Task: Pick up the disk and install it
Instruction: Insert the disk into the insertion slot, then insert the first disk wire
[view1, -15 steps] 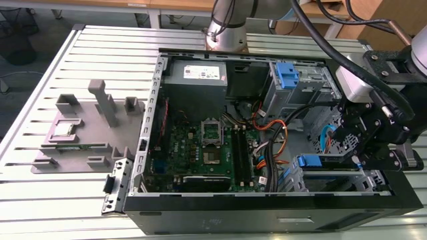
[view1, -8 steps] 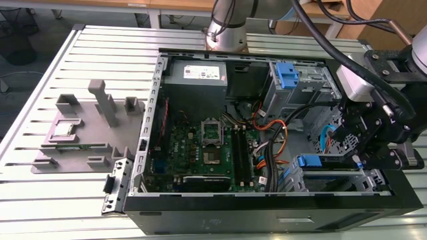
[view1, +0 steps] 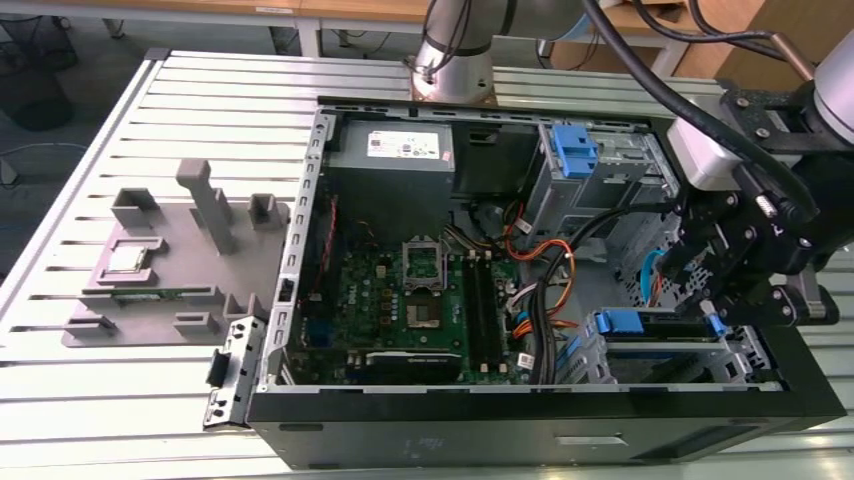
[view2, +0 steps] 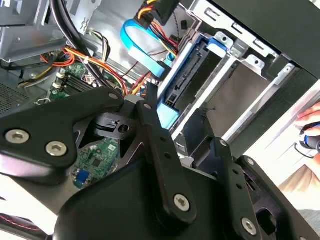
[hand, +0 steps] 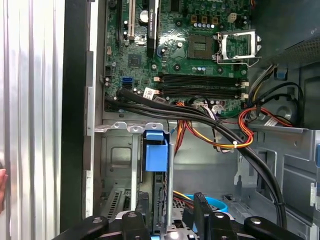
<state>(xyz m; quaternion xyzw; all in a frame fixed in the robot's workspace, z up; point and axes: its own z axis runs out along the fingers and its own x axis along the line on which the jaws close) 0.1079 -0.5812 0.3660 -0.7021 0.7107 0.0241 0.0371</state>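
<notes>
exterior view: disk (view1: 651, 325) seated in the lower drive cage of the computer case (view1: 534, 430) on the table (view1: 200, 90), claw (view1: 714, 305) over it | second wrist view: claw fingers (view2: 150, 107) spread astride the disk's blue handle end, seemingly unclamped | first wrist view: disk edge-on between them | handling: likely rigid, dense, shock-sensitive; grip the blue rails

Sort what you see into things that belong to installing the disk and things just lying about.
Job in hand:
disk, sitting in the drive bay
tool, at the disk

Lying about:
grey jig
power-supply box
</notes>
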